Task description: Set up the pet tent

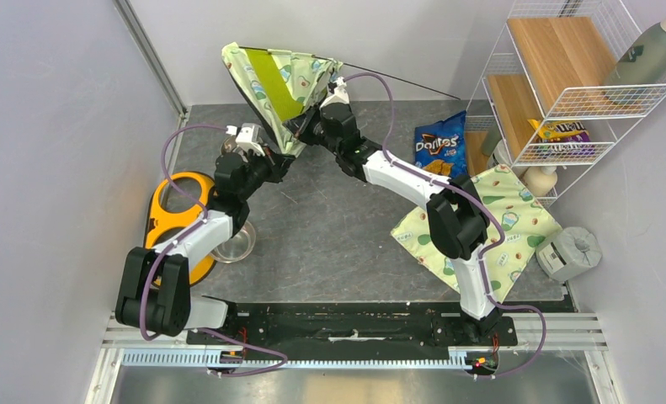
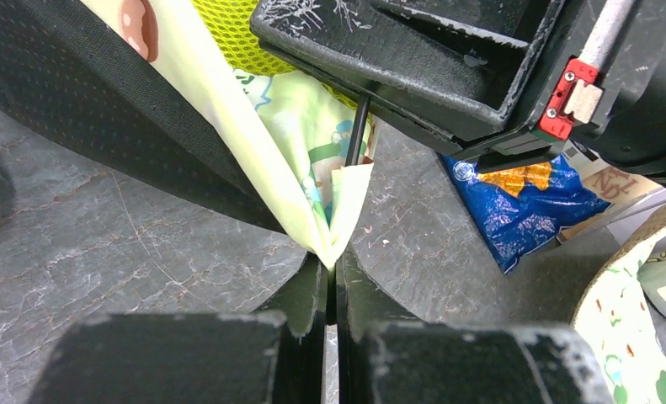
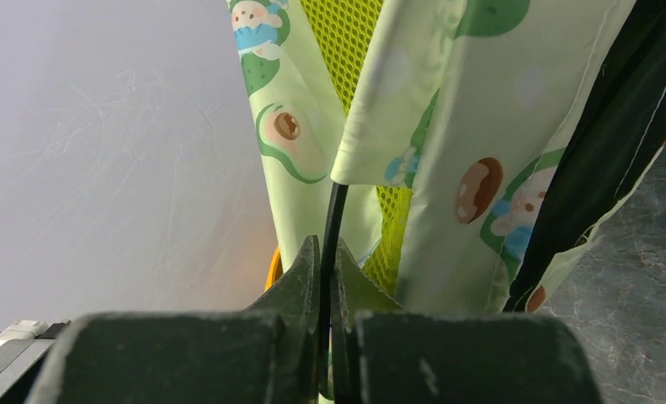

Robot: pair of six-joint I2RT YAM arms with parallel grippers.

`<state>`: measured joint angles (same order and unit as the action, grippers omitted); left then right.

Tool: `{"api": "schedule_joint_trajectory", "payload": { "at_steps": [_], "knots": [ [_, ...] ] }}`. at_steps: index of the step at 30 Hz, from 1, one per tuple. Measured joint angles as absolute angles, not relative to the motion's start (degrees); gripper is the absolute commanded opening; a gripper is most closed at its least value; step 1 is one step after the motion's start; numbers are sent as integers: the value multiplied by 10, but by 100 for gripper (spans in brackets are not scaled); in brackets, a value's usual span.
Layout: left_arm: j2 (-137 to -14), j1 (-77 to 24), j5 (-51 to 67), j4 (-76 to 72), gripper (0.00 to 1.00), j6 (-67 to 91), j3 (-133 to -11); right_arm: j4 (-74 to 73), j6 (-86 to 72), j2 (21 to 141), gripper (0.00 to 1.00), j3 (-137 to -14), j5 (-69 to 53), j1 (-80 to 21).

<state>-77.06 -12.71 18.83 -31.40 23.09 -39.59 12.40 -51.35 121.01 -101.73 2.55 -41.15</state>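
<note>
As our left claw (image 2: 333, 271) nips the avocado-print fabric tent (image 1: 277, 82), right claw (image 3: 327, 254) clamped on its black pole (image 3: 336, 215), white wire shelf (image 1: 615, 99) holding yellow snack bag (image 1: 565, 132).

The left arm (image 1: 199, 236) and right arm (image 1: 396, 172) are wearing white links between bulky black joints, trailing purple cables (image 1: 391, 109); left tool (image 2: 331, 282) and right tool (image 3: 327, 265) are looking scuffed black.
</note>
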Motion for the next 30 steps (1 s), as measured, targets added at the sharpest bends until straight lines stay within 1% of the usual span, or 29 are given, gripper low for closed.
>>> {"api": "schedule_joint_trajectory", "payload": {
  "at_steps": [3,6,7,9,12,17,24,30],
  "knots": [
    [-771,-127,194,-307,3,231,-397,124,-490,1207,0,-1015,35,-416],
    [-771,-126,198,-298,8,231,-397,124,-464,1201,0,-1009,48,-424],
    [-771,-126,200,-296,11,231,-397,124,-454,1199,0,-1007,52,-426],
    [-768,-126,201,-288,19,231,-397,124,-434,1195,0,-1004,61,-432],
    [-754,-126,201,-280,28,230,-397,123,-406,1190,0,-999,64,-443],
    [-707,-120,196,-248,39,230,-394,125,-362,1185,0,-991,62,-470],
    [-622,-119,165,-180,57,215,-385,123,-342,1178,0,-978,55,-472],
    [-552,-119,111,-137,68,186,-379,102,-326,1178,0,-970,43,-471]
  ]
}}
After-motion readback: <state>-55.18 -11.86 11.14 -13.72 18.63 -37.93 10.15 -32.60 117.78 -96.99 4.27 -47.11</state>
